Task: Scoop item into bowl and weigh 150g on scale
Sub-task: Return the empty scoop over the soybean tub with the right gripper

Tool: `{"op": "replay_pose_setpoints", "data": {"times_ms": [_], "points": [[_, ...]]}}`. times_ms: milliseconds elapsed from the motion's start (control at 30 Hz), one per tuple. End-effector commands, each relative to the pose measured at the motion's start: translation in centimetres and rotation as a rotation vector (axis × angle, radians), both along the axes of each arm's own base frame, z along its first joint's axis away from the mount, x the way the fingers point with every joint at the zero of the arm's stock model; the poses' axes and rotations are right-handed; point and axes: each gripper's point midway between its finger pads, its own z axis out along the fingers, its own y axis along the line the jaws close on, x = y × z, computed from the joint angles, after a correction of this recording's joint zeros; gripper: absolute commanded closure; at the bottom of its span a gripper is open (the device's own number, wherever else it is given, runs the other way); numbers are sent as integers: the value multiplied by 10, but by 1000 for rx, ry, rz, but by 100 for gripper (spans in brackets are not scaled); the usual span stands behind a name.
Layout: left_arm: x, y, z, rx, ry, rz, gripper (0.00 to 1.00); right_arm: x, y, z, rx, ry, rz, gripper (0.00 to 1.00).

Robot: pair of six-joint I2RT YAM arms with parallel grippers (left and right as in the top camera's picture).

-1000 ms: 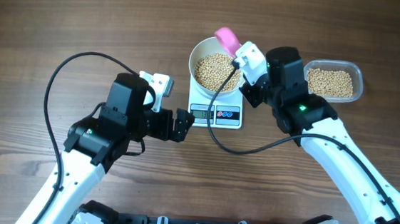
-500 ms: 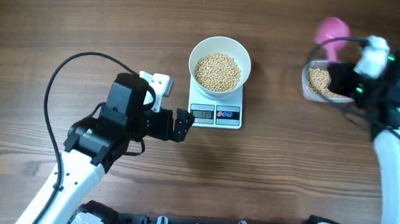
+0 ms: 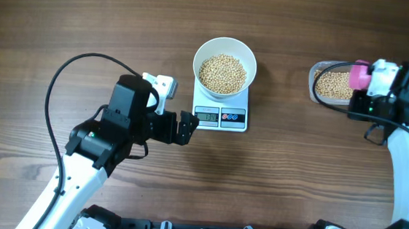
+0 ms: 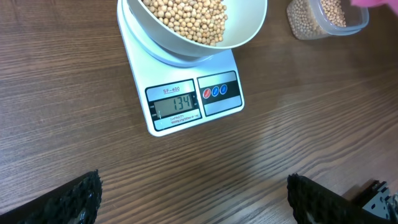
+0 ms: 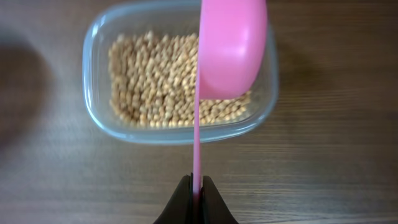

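Scoop (image 5: 230, 50) moved over tub (image 5: 180, 134); scale (image 4: 186, 107) 134.

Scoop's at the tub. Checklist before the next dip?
1. Right end effector shut on pink scoop handle: ok.
2. Scoop over clear tub, beans in it: ok.
3. Scoop empty: cannot tell.
4. Bowl seated on scale: ok.
5. Display at target 150: not ok, reads 134.
6. Left end effector open, apart from scale: ok.
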Motion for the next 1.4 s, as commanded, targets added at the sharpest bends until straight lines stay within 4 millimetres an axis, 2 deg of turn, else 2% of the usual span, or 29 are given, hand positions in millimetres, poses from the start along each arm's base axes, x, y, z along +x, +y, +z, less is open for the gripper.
{"op": "replay_pose_setpoints", "data": {"times_ms": [0,167,367,500,700,1067,1167,1267,1367], "points": [[-1,-1,-1,5,-6,-18,0,0,2,-18,-120,92,104,96],[-1,-1,-1,5,-6,-18,0,-1,1,-34,-207,167,106,96],[-1,-1,-1,5,-6,-18,0,-4,0,-47,-208,202,102,96],[-1,-1,-1,5,-6,-19,0,-4,15,-51,-127,188,139,96],[-1,-1,-1,5,-6,-18,0,2,41,-50,31,144,149,96],[-1,-1,-1,5,-6,-18,0,8,51,-44,183,92,128,96],[-1,-1,-1,5,-6,-18,0,8,46,-40,260,70,87,95],[-1,-1,-1,5,-6,-18,0,7,32,-38,317,50,25,96],[-1,-1,-1,5,-6,-19,0,7,33,-33,394,27,24,96]]}}
